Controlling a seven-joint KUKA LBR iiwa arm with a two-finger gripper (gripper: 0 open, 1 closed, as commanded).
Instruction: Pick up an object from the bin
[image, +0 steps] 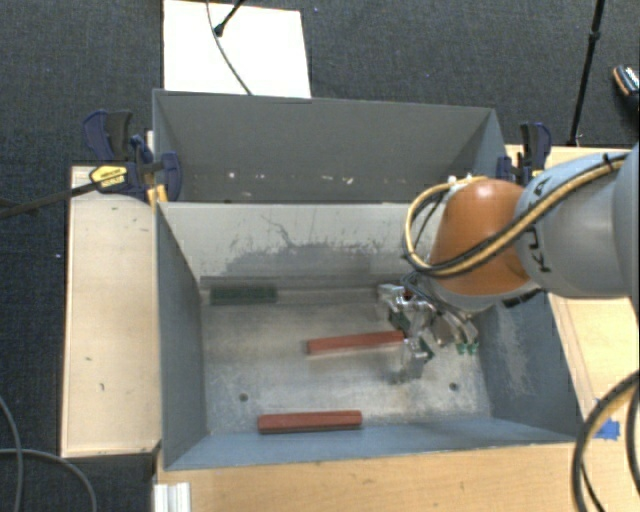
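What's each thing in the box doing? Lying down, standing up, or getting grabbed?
Dark green flat bar: lying flat by the back wall, untouched.
Middle red-brown flat bar: lying flat, right end at the gripper.
Front red-brown flat bar: lying flat, untouched.
The gripper: low in the grey metal bin.

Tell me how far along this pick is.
Done: end effector is down at the right end of the middle red-brown bar. In hand: nothing visibly lifted; that bar lies on the bin floor. Left: grasp and lift. The front red-brown bar and green bar lie apart.
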